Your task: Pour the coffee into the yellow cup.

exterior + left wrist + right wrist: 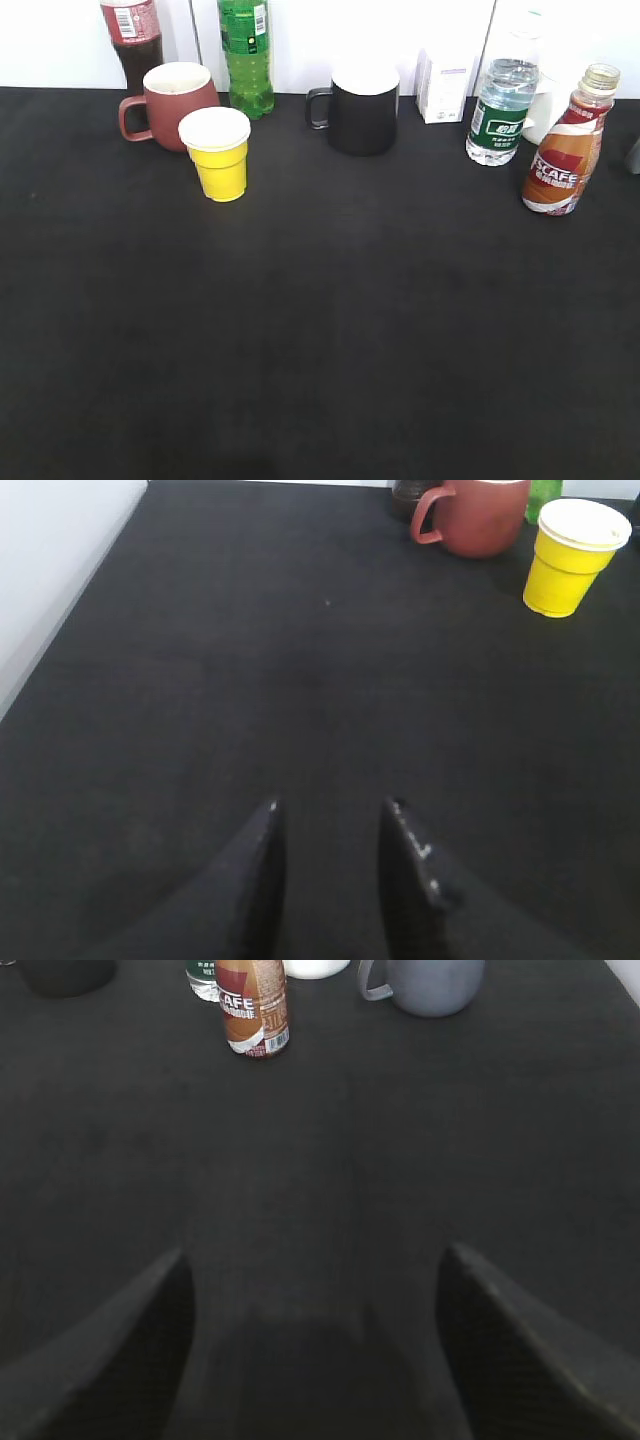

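Note:
The coffee bottle (566,148) with its orange-brown Nescafe label and gold cap stands upright at the right of the black table; it also shows in the right wrist view (253,1007), far ahead. The yellow cup (218,154) with a white rim stands upright at the back left, in front of the maroon mug; the left wrist view shows it (572,559) at the top right. My left gripper (330,805) is open and empty over bare table. My right gripper (315,1255) is wide open and empty. Neither gripper shows in the exterior view.
A maroon mug (172,104), a cola bottle (134,35) and a green bottle (246,55) stand at the back left. A black mug (360,108), a white box (444,87) and a water bottle (501,105) stand at the back. A grey mug (432,982) stands right of the coffee.

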